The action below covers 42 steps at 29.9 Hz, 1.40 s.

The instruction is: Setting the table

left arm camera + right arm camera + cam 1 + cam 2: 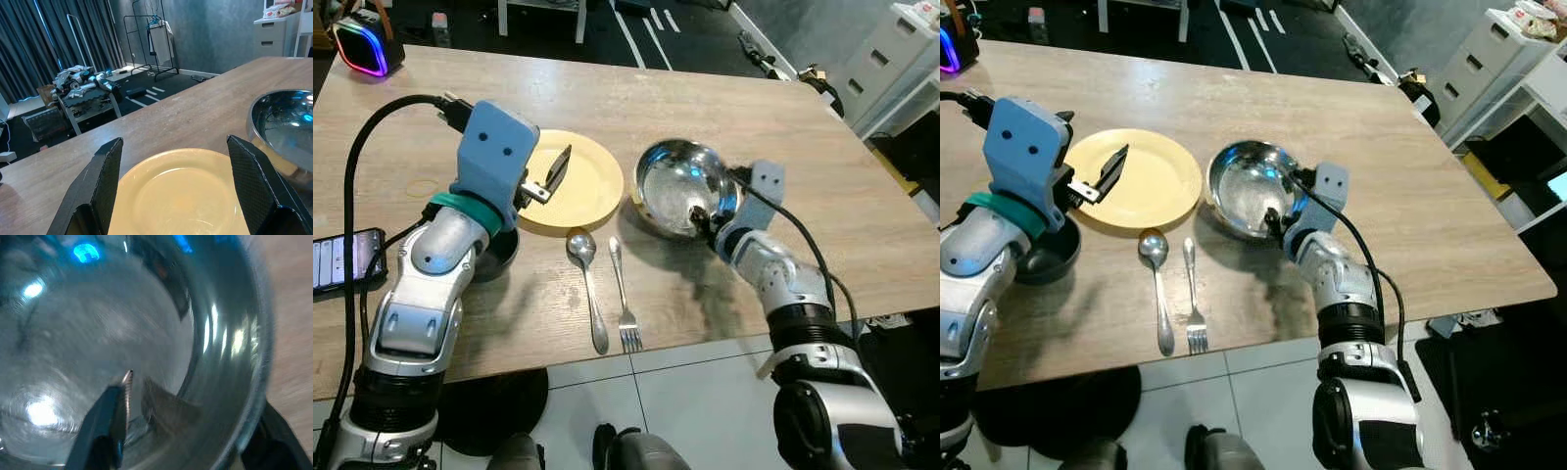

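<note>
Pale wooden table point(724, 108) in dark-curtained room.

I see a pale yellow plate point(578, 181), a shiny silver bowl point(680, 186), silver spoon point(587, 284) and fork point(625, 304), on light wood-grain table point(822, 196).

Left gripper point(553, 176) is up, fingers spread wide apart — nothing in them. Right gripper point(1276, 217) reaches forward, wrist bent — fingers pinched on a rim.
</note>
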Available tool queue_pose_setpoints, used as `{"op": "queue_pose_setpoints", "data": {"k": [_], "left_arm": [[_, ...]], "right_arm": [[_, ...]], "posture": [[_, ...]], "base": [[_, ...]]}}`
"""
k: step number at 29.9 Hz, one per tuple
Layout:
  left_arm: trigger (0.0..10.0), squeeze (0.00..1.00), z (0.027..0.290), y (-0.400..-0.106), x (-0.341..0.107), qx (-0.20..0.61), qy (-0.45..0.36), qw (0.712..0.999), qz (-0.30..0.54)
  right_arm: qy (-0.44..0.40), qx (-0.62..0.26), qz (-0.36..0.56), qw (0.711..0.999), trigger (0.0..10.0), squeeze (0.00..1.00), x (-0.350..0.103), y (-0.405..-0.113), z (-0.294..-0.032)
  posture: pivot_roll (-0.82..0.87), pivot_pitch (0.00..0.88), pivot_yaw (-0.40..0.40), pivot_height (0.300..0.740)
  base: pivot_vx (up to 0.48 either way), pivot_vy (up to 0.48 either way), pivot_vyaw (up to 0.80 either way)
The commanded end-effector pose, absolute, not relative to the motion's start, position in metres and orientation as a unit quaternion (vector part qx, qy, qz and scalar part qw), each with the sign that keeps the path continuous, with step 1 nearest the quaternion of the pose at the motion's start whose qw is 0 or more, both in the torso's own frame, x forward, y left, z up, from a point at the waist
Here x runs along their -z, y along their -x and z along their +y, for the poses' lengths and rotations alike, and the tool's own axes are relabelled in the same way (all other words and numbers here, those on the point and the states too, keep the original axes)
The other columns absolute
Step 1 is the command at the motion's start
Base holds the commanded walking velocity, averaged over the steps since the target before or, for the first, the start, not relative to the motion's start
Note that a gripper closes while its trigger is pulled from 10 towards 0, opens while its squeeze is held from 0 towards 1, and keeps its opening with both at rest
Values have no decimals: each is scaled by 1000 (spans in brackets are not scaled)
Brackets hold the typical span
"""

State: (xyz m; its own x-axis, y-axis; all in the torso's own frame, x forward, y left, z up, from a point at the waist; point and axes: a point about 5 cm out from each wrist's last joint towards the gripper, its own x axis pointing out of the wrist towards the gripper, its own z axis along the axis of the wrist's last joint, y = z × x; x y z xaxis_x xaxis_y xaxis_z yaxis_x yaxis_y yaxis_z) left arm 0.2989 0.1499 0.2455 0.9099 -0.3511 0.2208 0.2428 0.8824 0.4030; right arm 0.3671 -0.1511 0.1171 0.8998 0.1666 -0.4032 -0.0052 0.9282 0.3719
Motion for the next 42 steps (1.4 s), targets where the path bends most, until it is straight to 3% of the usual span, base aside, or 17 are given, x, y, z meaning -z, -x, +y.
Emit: {"op": "queue_pose_setpoints", "data": {"k": [1,12,26,36,38,42], "left_arm": [[10000,0,143,-300,-244,163,-186,959,-142],[10000,0,143,-299,-241,160,-182,961,-137],[10000,0,141,-303,-237,161,-172,963,-133],[10000,0,146,-309,-228,133,-152,973,-114],[10000,0,153,-310,-224,93,-133,981,-106],[10000,0,160,-311,-223,61,-123,985,-103]], "right_arm": [[-189,-53,240,951,0,0,-109,-363,-154],[-218,-74,231,946,0,0,-109,-357,-157],[-225,-10,144,964,0,0,-128,-359,-178],[-152,39,-84,984,0,0,-205,-354,-198],[-136,29,-166,976,10000,0,-230,-341,-194],[-134,20,-197,971,10000,0,-237,-333,-188]], "posture": [[152,19,-174,740],[149,21,-174,740],[131,0,-147,740],[116,0,-113,740],[107,0,-85,740],[103,0,-80,740]], "base": [[0,0,0],[0,0,0],[0,0,0],[0,0,0],[0,0,0],[0,0,0]]}}
